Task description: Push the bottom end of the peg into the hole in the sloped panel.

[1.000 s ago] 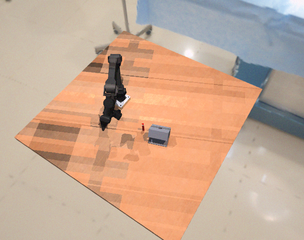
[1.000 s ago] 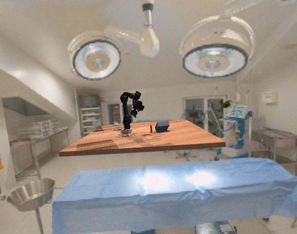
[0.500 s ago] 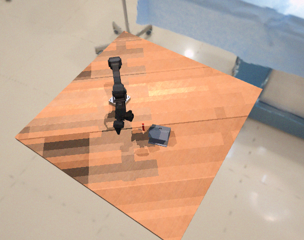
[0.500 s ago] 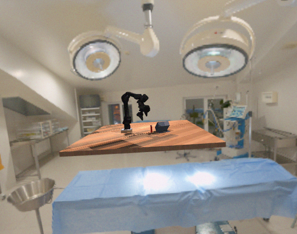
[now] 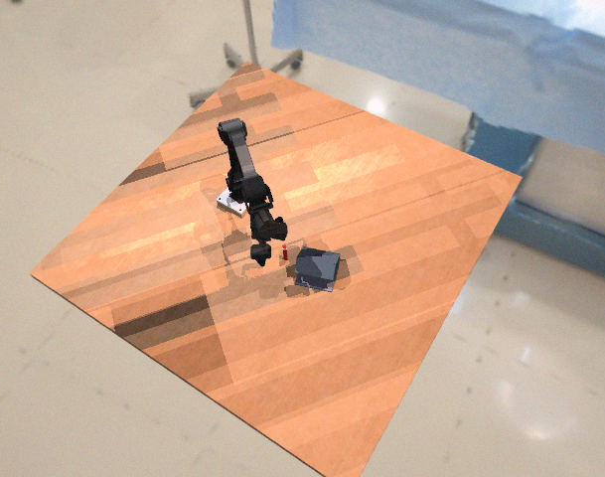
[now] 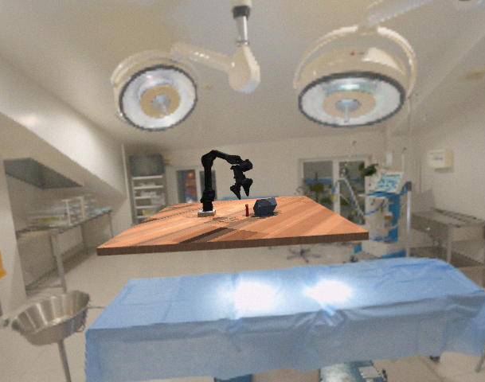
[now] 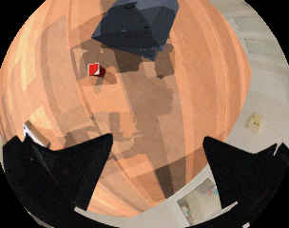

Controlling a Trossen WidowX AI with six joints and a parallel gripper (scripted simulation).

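The red peg (image 5: 284,252) (image 6: 247,210) (image 7: 93,69) stands upright on the table. Its top looks square with a pale rim in the wrist view. The dark blue-grey block with the sloped panel (image 5: 316,265) (image 6: 264,207) (image 7: 151,21) stands close beside the peg. A small dark hole (image 7: 130,6) shows near the top edge of the wrist view; its shape is hard to tell. My gripper (image 6: 243,196) (image 7: 160,141) is open and empty, fingers pointing down, well above the table. In the wrist view the peg is ahead and to the left of the fingertips.
The arm's white base plate (image 5: 231,203) (image 6: 206,213) is on the table, with the peg between it and the block. Broad shadows of the arm lie around the peg and block. The table edge (image 6: 234,245) is far from the peg.
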